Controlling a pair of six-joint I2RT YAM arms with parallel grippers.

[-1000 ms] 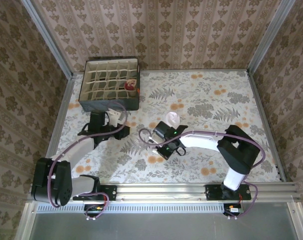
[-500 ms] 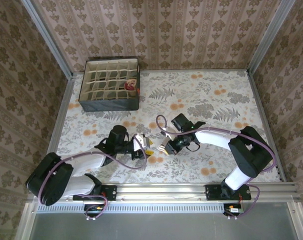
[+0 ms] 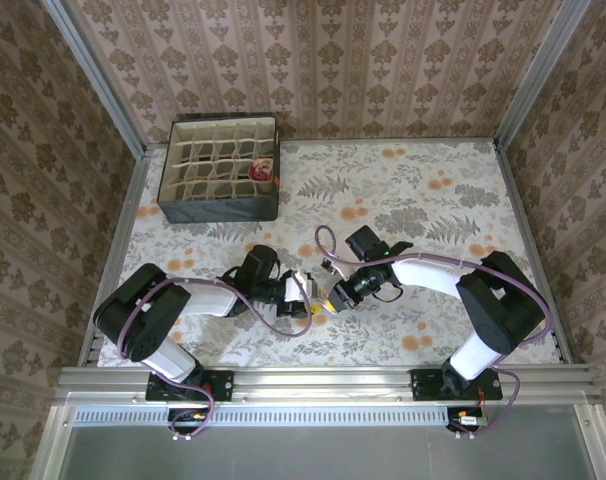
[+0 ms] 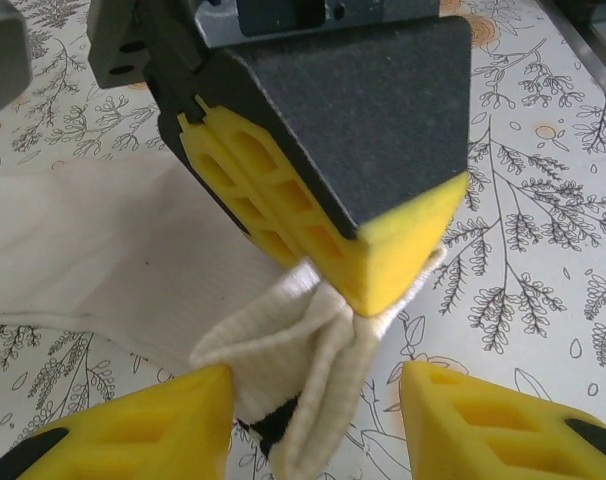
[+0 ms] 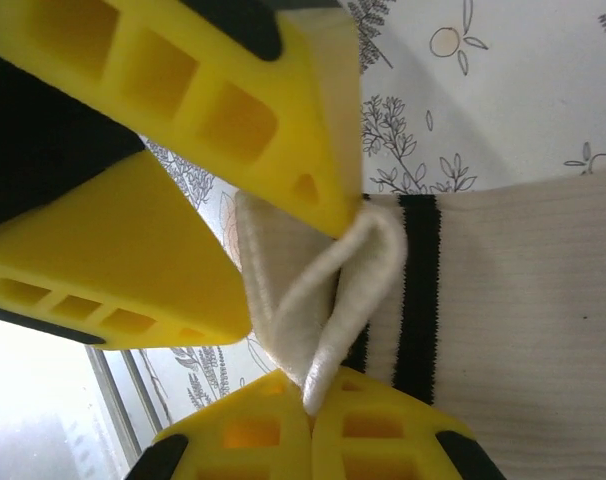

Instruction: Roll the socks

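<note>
A cream sock (image 4: 123, 250) with dark cuff stripes (image 5: 418, 290) lies on the floral table. My right gripper (image 5: 313, 405) is shut on the folded edge of its cuff, lifting a small loop of fabric. In the left wrist view, that gripper's fingers (image 4: 383, 260) pinch the fold from above. My left gripper (image 4: 313, 425) is open and straddles the same cuff fold, with its left finger against the fabric. From above, both grippers meet tip to tip, left gripper (image 3: 309, 302) and right gripper (image 3: 334, 297), near the table's middle front. A maroon and tan bundle (image 3: 262, 172) sits in a box cell.
A dark divided organiser box (image 3: 219, 207) stands at the back left of the table. Patterned walls surround the table, and a metal rail (image 3: 323, 378) runs along the near edge. Cables loop beside both wrists.
My left arm has swung from beside the box down to the table's middle, and its jaws have opened around the cuff. The right gripper shifted slightly right, staying shut.
</note>
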